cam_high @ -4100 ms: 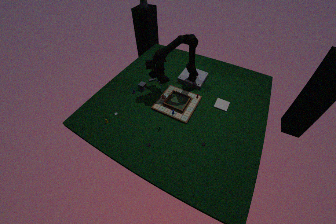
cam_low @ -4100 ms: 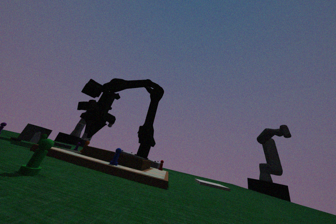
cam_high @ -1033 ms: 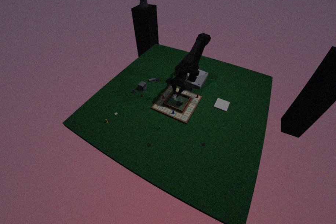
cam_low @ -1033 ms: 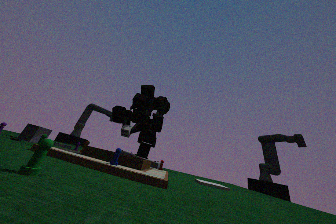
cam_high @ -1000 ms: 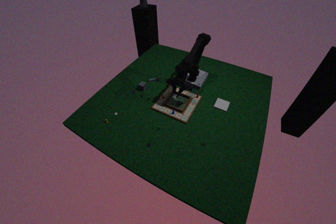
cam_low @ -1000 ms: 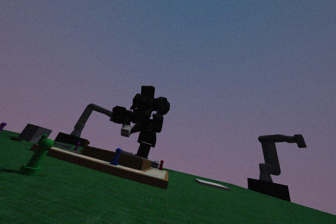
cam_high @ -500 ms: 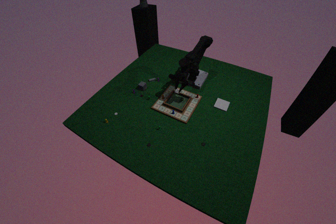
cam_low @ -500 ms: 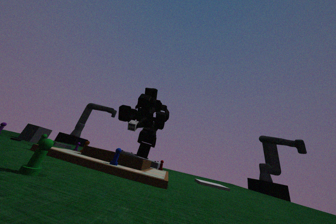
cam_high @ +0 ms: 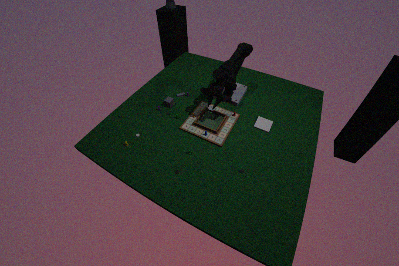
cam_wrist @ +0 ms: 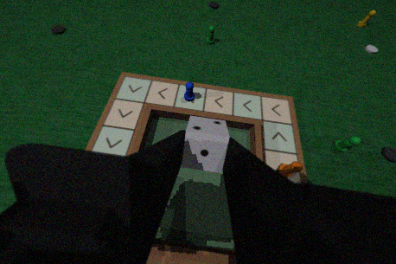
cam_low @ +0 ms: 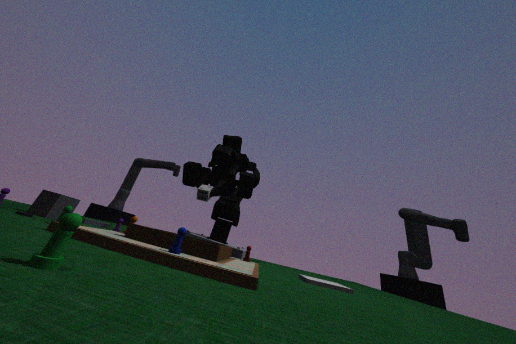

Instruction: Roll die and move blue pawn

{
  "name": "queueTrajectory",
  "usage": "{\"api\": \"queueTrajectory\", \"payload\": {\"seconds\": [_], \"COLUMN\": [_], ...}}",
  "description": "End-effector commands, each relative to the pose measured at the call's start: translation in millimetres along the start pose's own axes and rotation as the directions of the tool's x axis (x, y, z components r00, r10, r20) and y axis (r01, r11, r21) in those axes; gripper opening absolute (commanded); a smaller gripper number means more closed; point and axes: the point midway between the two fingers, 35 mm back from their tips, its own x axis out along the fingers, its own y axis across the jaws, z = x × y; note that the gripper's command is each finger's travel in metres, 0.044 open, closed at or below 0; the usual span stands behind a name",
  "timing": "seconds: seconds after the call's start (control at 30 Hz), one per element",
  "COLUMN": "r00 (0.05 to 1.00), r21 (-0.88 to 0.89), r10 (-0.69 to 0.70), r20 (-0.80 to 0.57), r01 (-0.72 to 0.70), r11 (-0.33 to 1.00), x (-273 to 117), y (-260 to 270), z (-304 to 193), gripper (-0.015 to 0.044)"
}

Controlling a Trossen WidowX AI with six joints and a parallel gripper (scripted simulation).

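My gripper point(cam_high: 211, 108) point(cam_low: 204, 192) point(cam_wrist: 205, 139) is shut on the white die point(cam_high: 210, 107) point(cam_low: 203, 192) point(cam_wrist: 206, 132), held in the air above the tray point(cam_high: 204, 128) point(cam_low: 194, 245) point(cam_wrist: 258, 139). The arm is tilted forward, fingers slanting toward the board's blue-pawn side. The blue pawn point(cam_high: 205, 133) point(cam_low: 178, 241) point(cam_wrist: 189, 92) stands upright on the board point(cam_high: 220, 140) point(cam_low: 208, 272) point(cam_wrist: 156, 99), two squares before a corner by the arrows. The die's final top face is not shown, as it is held.
An orange pawn point(cam_high: 193, 115) point(cam_wrist: 290, 168) and a red pawn point(cam_high: 234, 114) point(cam_low: 247, 253) stand on other board sides. Green pawns point(cam_high: 189, 151) point(cam_wrist: 211, 35), a yellow pawn point(cam_high: 126, 143), a grey block point(cam_high: 169, 102) and a white slab point(cam_high: 263, 124) lie around it. Two other arms stand beyond.
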Motion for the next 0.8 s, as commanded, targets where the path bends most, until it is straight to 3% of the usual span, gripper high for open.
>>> {"api": "queueTrajectory", "payload": {"seconds": [0.0,0.27,0.53,0.6,0.77], "r00": [1.000,1.000,1.000,0.999,0.958], "r21": [0.000,0.000,-0.001,0.001,0.009], "r10": [0.000,0.000,0.005,0.005,0.007], "r20": [0.000,0.000,-0.003,-0.038,-0.287], "r01": [0.000,0.000,-0.005,-0.005,-0.004], "r11": [1.000,1.000,1.000,1.000,1.000], "x": [0,-1,-26,-24,-10], "y": [0,0,0,0,0], "z": [0,1,30,30,25], "gripper": [0.0026,0.0236,0.0440,0.0440,0.0440]}}
